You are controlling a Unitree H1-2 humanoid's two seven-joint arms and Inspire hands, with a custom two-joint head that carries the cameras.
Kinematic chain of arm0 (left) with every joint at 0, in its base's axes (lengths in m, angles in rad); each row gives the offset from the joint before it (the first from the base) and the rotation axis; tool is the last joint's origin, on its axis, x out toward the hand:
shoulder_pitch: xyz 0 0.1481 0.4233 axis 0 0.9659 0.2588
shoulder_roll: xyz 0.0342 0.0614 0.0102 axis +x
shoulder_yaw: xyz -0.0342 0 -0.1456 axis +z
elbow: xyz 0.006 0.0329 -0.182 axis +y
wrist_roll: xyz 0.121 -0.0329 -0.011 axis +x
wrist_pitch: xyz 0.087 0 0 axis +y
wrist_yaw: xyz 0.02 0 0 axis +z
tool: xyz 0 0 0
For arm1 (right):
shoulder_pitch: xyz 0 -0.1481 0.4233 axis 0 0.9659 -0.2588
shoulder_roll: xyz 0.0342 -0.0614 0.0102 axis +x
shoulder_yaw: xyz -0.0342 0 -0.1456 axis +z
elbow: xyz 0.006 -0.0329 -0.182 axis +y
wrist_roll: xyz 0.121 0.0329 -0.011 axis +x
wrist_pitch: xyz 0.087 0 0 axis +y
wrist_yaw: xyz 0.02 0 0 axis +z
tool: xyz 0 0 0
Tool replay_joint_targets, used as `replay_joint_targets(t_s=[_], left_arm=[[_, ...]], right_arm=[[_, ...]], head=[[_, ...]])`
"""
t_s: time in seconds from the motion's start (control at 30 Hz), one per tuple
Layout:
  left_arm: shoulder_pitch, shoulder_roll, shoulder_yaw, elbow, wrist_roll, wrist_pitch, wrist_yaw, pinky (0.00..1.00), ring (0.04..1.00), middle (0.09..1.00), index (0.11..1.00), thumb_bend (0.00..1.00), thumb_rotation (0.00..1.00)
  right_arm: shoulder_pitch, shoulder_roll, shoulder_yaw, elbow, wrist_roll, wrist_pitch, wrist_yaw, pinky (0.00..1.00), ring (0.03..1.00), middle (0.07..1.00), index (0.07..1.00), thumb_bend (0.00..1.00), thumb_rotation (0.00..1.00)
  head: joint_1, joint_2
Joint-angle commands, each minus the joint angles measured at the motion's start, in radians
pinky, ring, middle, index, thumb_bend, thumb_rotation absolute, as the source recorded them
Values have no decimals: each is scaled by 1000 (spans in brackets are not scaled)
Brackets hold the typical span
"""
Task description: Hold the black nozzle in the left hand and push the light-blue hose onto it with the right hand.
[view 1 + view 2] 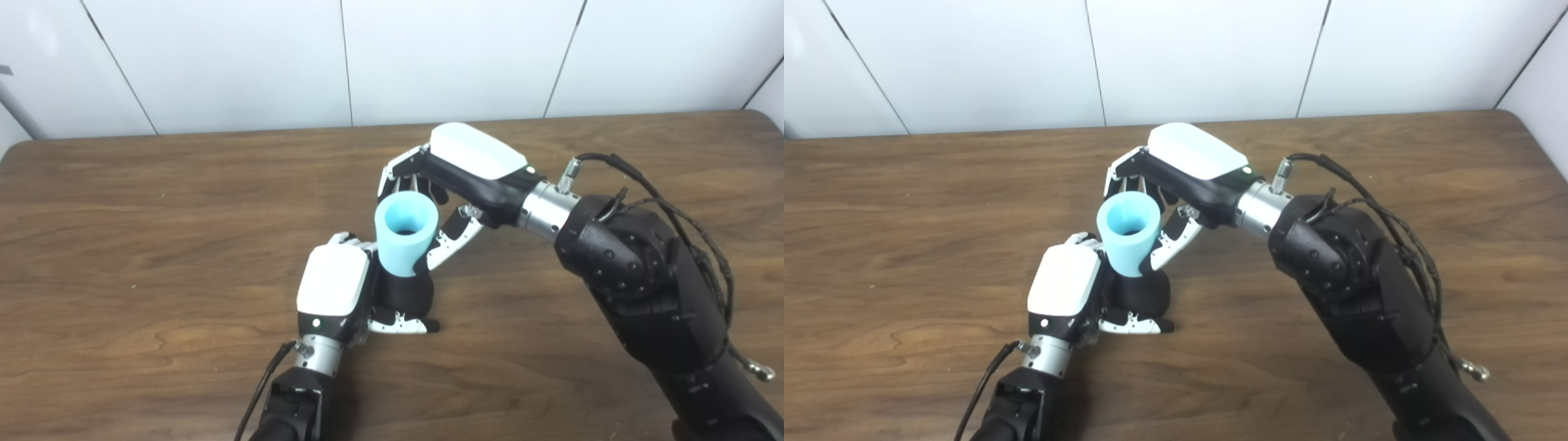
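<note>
A black nozzle (405, 295) stands upright on the wooden table (122, 245), near the middle. My left hand (334, 285) is shut on it, fingers wrapped round its base. A short light-blue hose (405, 236), a wide tube with its open end facing up toward the cameras, sits on top of the nozzle, its lower end over the nozzle's top. My right hand (453, 184) comes in from the right and is shut on the hose, fingers behind it and thumb at its lower right side. The same hose (1128, 233) and nozzle (1142, 294) show in the right eye view.
The brown table runs to a white panelled wall (429, 55) at the back. My right forearm (637, 275) with loose black cables crosses the table's right side. No other objects lie on the table.
</note>
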State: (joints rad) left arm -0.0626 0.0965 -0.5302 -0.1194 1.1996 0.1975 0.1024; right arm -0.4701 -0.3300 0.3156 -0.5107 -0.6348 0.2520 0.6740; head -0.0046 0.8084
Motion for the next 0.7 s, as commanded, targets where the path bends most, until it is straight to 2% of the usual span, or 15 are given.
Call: replay_joint_targets(t_s=[0.0, 0.03, 0.07, 0.13, 0.23, 0.3, 0.43, 0.53, 0.67], left_arm=[[12, -4, -28, 13, 7, -4, -61, 795, 612, 476, 494, 526, 0], [12, -4, -28, 13, 6, -3, -61, 797, 614, 475, 495, 526, 0], [11, -4, -29, 13, 4, -4, -61, 798, 614, 475, 495, 526, 0], [11, -3, -29, 14, -1, -7, -55, 796, 614, 480, 493, 526, 0], [9, -1, -29, 16, -1, -7, -51, 793, 612, 481, 492, 526, 0], [10, 1, -29, 16, -3, -7, -51, 797, 612, 482, 492, 526, 0], [10, 1, -29, 11, 2, 0, -61, 800, 611, 474, 496, 526, 0], [8, 3, -29, 12, 1, 1, -68, 808, 615, 471, 498, 526, 0], [8, 4, -29, 15, -1, -3, -57, 799, 607, 470, 498, 526, 0]], right_arm=[[-23, -27, -10, -9, -20, 6, 4, 354, 418, 456, 532, 524, 8], [-21, -30, -9, -8, -23, 2, 1, 430, 487, 530, 579, 775, 141], [-20, -39, -4, -4, -32, -11, 3, 456, 511, 555, 595, 860, 187], [-21, -51, 5, -2, -51, -14, 16, 817, 772, 689, 678, 928, 334], [-23, -52, 5, -9, -58, 13, 38, 973, 913, 797, 748, 940, 407], [-26, -49, 0, -17, -60, 39, 51, 993, 976, 871, 798, 943, 414], [-28, -50, -2, -29, -76, 53, 58, 1000, 1000, 982, 910, 987, 419], [-29, -51, -3, -30, -77, 52, 56, 1000, 1000, 999, 962, 1000, 433], [-30, -47, -14, -28, -66, 47, 45, 1000, 1000, 1000, 980, 1000, 454]], head=[[0, 0], [0, -1], [1, -1], [2, -2], [2, -2], [2, -2], [2, -2], [0, -2], [0, -2]])
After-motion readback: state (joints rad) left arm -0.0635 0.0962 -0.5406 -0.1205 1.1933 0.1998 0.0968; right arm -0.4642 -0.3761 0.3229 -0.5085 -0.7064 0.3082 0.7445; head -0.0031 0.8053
